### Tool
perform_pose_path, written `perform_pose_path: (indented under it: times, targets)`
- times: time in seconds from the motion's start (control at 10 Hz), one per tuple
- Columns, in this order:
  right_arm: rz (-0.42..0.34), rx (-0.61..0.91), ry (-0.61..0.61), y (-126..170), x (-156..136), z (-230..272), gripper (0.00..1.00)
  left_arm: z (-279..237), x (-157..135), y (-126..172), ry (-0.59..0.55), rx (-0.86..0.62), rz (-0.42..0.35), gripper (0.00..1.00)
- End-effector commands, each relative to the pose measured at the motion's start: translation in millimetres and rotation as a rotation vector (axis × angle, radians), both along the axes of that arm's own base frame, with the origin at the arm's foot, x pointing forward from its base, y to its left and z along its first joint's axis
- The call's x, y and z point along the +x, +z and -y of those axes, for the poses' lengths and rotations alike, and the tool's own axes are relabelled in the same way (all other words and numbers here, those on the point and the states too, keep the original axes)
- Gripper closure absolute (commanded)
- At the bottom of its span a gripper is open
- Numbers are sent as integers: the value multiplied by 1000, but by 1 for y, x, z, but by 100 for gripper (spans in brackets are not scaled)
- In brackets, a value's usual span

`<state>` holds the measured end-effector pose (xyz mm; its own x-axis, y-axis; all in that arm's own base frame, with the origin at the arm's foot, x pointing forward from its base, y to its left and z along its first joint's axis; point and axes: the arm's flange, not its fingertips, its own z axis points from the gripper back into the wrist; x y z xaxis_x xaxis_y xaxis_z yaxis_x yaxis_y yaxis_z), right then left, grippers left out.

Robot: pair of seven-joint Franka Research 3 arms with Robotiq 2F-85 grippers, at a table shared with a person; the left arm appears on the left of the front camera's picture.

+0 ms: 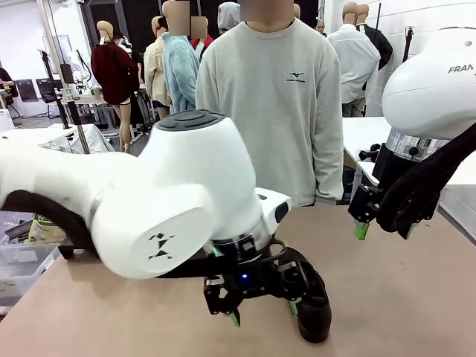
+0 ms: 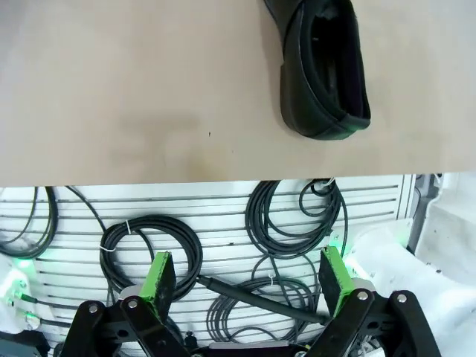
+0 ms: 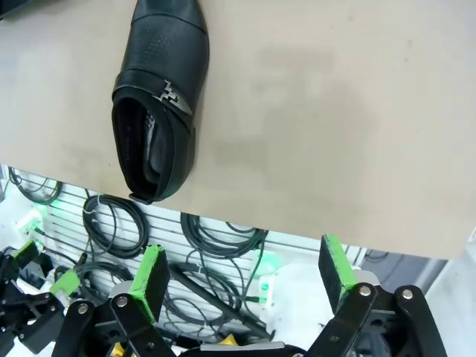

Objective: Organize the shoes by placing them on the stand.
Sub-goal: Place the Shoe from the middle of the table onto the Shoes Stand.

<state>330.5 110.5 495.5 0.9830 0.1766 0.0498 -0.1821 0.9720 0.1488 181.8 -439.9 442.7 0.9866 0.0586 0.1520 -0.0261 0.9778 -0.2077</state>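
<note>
Left end effector (image 1: 260, 309) low over the tan bench (image 1: 387, 297), green pads spread wide, nothing between them. Below and ahead of its right pad, clear of it, a black slip-on shoe (image 1: 312, 301) lying on the bench. In the left wrist view, left end effector (image 2: 249, 279) gaping over the bench edge and coiled black cables (image 2: 294, 216) below, with the shoe (image 2: 323, 67) ahead and off to the right pad's side, heel opening at the near edge. Right end effector (image 1: 384, 230) higher, hanging above the bench, jaws apart and empty. In the right wrist view, right end effector (image 3: 245, 279) open, a black buckled loafer (image 3: 160, 97) ahead beyond the left pad, heel near the bench edge. Farther off, a person in a grey sweatshirt (image 1: 279, 104) standing at the far side.
</note>
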Motion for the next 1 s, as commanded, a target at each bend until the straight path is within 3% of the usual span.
perform_pose_path:
  times: [0.0,0.2,0.4,0.8,0.9]
  targets:
    - [-3,14,3,0,0,0,0,31,12,-4,71,42,-16,0]
    - [-3,14,3,0,0,0,0,53,15,-11,141,106,3,0]
    - [-3,14,3,0,0,0,0,70,40,-23,170,101,40,0]
    - [-3,14,3,0,0,0,0,84,77,-46,142,88,87,0]
    - [-3,14,3,0,0,0,0,86,85,-53,135,90,63,0]
